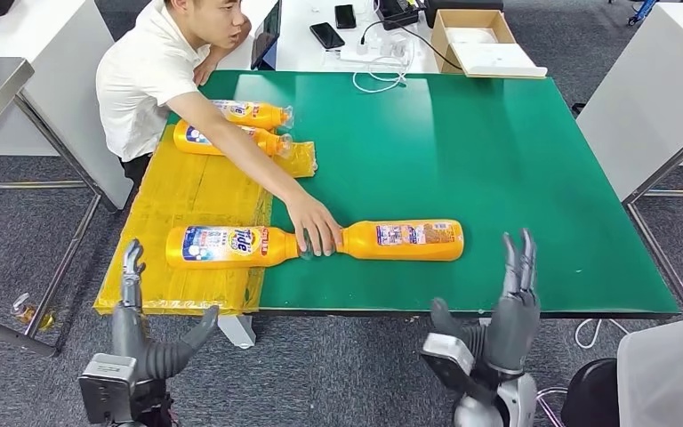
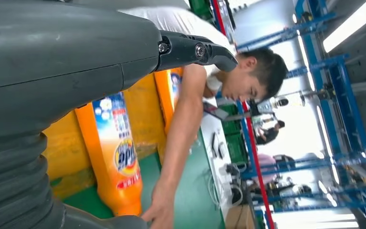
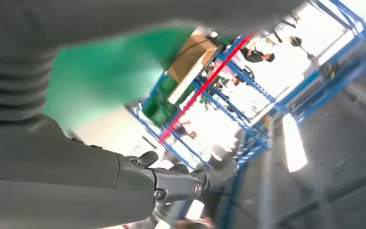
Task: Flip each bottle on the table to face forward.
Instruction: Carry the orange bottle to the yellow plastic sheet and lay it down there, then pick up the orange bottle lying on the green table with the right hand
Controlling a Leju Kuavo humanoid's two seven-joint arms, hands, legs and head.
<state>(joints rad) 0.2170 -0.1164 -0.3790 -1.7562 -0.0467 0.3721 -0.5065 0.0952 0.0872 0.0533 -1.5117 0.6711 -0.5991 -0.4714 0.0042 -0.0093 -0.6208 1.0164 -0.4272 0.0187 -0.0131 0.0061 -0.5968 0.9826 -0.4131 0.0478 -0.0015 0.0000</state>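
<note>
Near the front edge of the green table (image 1: 516, 178), two bottles (image 1: 231, 246) (image 1: 405, 239) lie neck to neck under a person's hand (image 1: 316, 227), seemingly being positioned, while the left hand (image 1: 138, 342) and right hand (image 1: 502, 311) move short of it, fingers spread and holding nothing.

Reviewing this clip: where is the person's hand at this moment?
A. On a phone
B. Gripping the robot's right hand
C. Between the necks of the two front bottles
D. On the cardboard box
C: the person's hand lies where the necks of the Tide-labelled bottle and the other front bottle meet; both robot hands are moving short of the table.
</note>
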